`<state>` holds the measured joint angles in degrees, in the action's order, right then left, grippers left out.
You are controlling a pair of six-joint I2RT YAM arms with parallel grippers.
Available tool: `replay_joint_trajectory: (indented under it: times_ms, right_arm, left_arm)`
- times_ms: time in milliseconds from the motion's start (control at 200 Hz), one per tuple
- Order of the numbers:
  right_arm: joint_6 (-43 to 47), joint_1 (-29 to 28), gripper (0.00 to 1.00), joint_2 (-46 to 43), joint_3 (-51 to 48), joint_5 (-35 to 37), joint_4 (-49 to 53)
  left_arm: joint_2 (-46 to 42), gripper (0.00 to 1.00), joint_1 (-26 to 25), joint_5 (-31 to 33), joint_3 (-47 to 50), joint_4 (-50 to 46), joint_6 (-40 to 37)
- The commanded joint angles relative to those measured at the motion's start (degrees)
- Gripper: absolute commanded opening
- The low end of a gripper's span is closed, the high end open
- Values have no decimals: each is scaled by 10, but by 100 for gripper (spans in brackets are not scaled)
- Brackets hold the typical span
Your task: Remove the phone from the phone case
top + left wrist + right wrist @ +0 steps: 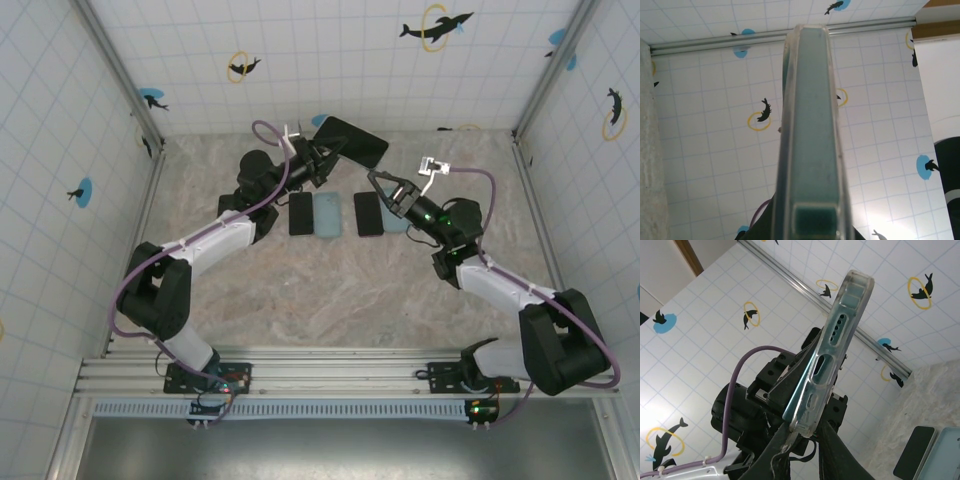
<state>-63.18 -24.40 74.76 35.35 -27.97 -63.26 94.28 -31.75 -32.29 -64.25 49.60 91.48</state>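
The phone (pixel 350 141), teal and dark-screened, sits in its clear phone case (pixel 832 355) and is held up in the air near the back wall. My left gripper (pixel 322 155) is shut on its left end. In the left wrist view the phone (pixel 812 125) runs edge-on straight out from between the jaws of the left gripper (pixel 810 227). My right gripper (pixel 378 182) reaches up from the right. In the right wrist view its fingers (pixel 785 450) close on the lower corner of the case from both sides, right gripper (pixel 807 440).
On the table below lie three black phones (pixel 300 213) (pixel 368 213) and two light blue cases (pixel 327 213) (pixel 397 220), in a row. One black phone (pixel 914 452) and one blue case (pixel 947 455) also appear at the right wrist view's lower right. Tiled walls enclose the table.
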Motion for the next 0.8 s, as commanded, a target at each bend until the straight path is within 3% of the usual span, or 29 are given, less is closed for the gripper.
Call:
replay_joint_trajectory:
  times_ms: [0, 796]
  right_arm:
    - [-2, 19, 18, 26, 5, 44, 127]
    - [-29, 26, 19, 49, 36, 20, 216]
  left_arm:
    - [-26, 0, -11, -53, -39, 113, 29]
    - [-25, 0, -13, -78, -56, 92, -16]
